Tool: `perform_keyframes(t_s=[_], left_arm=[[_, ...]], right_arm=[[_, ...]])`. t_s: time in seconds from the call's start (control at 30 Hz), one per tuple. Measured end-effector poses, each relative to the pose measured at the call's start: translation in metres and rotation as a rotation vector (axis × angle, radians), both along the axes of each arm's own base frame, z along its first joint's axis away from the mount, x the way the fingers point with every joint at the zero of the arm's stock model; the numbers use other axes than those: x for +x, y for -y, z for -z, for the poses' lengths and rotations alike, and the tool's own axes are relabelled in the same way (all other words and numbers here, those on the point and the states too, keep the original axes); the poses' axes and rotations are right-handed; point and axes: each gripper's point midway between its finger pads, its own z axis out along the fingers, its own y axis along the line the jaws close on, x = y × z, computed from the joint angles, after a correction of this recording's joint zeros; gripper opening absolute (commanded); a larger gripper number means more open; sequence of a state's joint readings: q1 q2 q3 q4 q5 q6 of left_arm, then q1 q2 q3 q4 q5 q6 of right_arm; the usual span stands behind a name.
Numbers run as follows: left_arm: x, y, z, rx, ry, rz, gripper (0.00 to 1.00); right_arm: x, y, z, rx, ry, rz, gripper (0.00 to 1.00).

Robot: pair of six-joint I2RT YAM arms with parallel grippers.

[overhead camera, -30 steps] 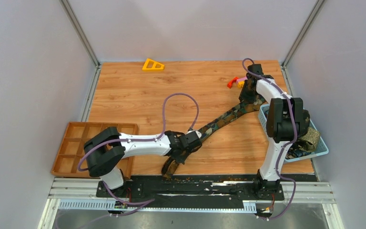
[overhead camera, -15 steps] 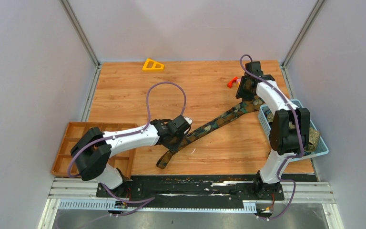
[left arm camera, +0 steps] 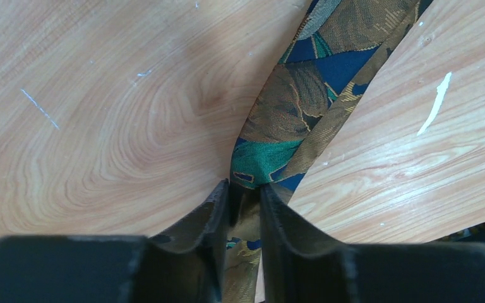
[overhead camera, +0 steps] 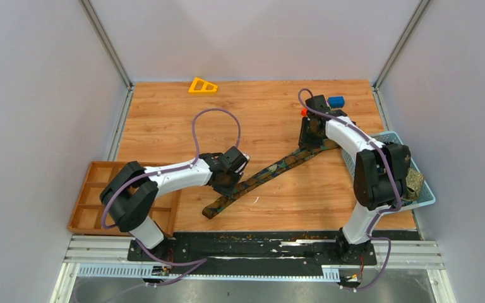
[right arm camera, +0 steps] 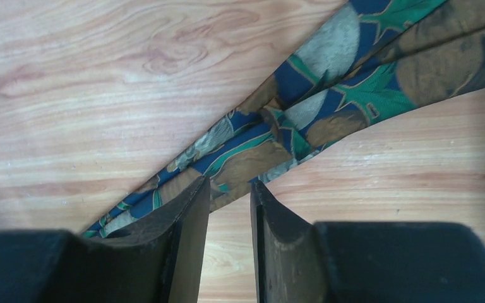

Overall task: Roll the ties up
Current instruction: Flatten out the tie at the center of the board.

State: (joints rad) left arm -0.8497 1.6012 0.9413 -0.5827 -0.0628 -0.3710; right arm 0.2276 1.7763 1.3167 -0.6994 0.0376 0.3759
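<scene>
Table (overhead camera: 259,113): wood-grain laminate, smooth, low sheen, with fine scratches and 1 white scuff. Tie (overhead camera: 271,169): woven cloth, leaf-patterned, with a soft satin sheen. Tray (overhead camera: 95,189): matt orange-brown, wood-like. Basket (overhead camera: 431,201): pale blue plastic lattice. Arms (overhead camera: 183,177): glossy white plastic shells with matt black joints. Fingers (left arm camera: 202,221): matt black, scuffed pale along the edges. Cables (overhead camera: 218,110): smooth purple sheath. Base rails (overhead camera: 95,252): bare silvery metal. Walls (overhead camera: 38,95): matt grey, even.
</scene>
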Motion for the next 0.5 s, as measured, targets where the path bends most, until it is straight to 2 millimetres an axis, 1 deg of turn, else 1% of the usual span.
perform_keyframes(t_s=[0.1,0.2,0.3,0.4,0.43,0.5], left_arm=[[-0.002,0.001,-0.001,-0.01,-0.005,0.008,0.46],[-0.003,0.003,-0.012,-0.038,0.007,0.01,0.56],[-0.003,0.005,-0.029,-0.087,0.035,0.008,0.59],[-0.002,0.007,-0.046,-0.135,0.072,0.002,0.6],[-0.003,0.007,-0.048,-0.145,0.078,-0.002,0.6],[-0.006,0.004,-0.047,-0.15,0.077,-0.012,0.6]], right_arm=[[-0.007,-0.006,0.004,0.0,-0.013,-0.019,0.31],[-0.013,-0.007,0.009,-0.005,-0.029,-0.025,0.31],[-0.017,-0.013,0.012,-0.01,-0.034,-0.038,0.31],[-0.02,-0.029,0.011,-0.008,-0.027,-0.075,0.31],[-0.022,-0.035,0.011,-0.009,-0.027,-0.089,0.31],[-0.024,-0.041,0.013,-0.016,-0.028,-0.106,0.31]])
